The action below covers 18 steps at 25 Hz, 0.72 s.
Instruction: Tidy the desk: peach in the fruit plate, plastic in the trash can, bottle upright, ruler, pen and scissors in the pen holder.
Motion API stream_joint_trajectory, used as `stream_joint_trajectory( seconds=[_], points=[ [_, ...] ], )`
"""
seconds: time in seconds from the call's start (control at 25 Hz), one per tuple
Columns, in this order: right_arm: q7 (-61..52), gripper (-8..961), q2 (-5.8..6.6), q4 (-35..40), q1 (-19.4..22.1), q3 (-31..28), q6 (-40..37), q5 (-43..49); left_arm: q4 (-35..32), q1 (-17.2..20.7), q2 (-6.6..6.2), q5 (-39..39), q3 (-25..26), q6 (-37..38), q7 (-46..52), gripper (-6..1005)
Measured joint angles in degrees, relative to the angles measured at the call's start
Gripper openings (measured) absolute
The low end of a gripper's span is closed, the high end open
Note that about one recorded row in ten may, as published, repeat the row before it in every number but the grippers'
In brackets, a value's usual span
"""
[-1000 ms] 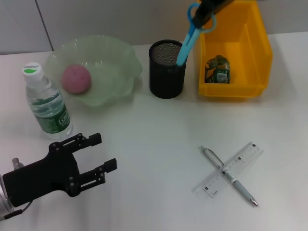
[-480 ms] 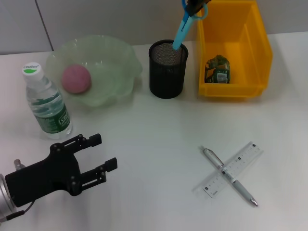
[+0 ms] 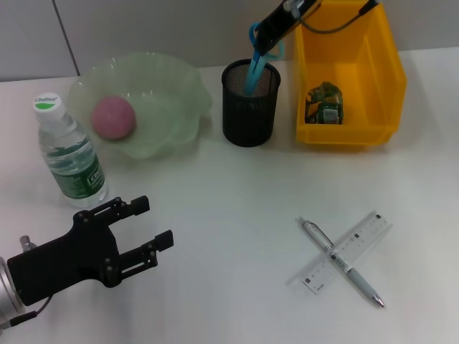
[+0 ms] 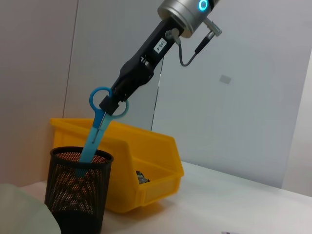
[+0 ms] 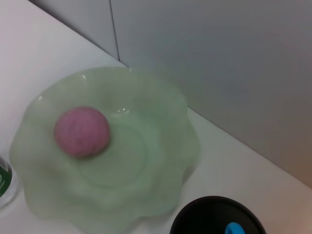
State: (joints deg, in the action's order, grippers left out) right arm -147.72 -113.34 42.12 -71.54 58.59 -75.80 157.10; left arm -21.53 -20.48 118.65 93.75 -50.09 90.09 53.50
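Over the last second the right gripper point(image 3: 267, 34) has been carrying the blue scissors point(image 3: 255, 63) down: their blades were only at the rim of the pen holder point(image 3: 249, 104), and now they are sitting inside the mesh cup with the handle loops showing above it. The jaws are still pinching the handle, as the left wrist view confirms point(image 4: 111, 103), so in my judgement the scissors are being placed but are not yet released.

Containers, by clock face on the head view:
- The pen holder is standing at about 12 o'clock, upright, holding only the tilted scissors.
- The fruit plate point(image 3: 179, 79), pale green, is lying at about 10 o'clock with the pink peach point(image 3: 113, 118) resting in it; that item is appearing done.
- The yellow trash can point(image 3: 391, 79) is sitting at about 1 o'clock, just beside the pen holder, with a crumpled piece of plastic point(image 3: 324, 103) in its bottom.

The bottle point(image 3: 70, 154) is standing upright at 9 o'clock, cap on.

Remaining work: the ruler point(image 3: 349, 251) and pen point(image 3: 339, 261) are lying crossed on the desk point(image 3: 229, 215) at about 4 o'clock, the ruler on top, well apart from the holder.

The left gripper point(image 3: 140, 233) is waiting at 7 o'clock above the desk, jaws spread wide and holding nothing.
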Motion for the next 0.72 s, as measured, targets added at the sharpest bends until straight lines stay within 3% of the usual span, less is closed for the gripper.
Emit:
stream_joint_trajectory(
  seconds=[0.4, 0.68, 0.72],
  points=[
    [0.0, 101, -1.31, -1.1, 0.3, 0.2, 2.0, 1.2, 0.4, -0.1, -0.25, 0.0, 0.1, -0.2, 0.6, 731],
    [0.4, 300, -2.74, 3.6, 2.9, -0.4, 2.9, 0.6, 0.4, -0.1, -0.39, 0.0, 0.1, -0.2, 0.6, 731],
    [1.2, 407, -3.28, 5.6, 3.8, -0.4, 2.9, 0.0, 0.4, -0.1, -0.42, 0.0, 0.1, -0.2, 0.7, 731]
  ],
)
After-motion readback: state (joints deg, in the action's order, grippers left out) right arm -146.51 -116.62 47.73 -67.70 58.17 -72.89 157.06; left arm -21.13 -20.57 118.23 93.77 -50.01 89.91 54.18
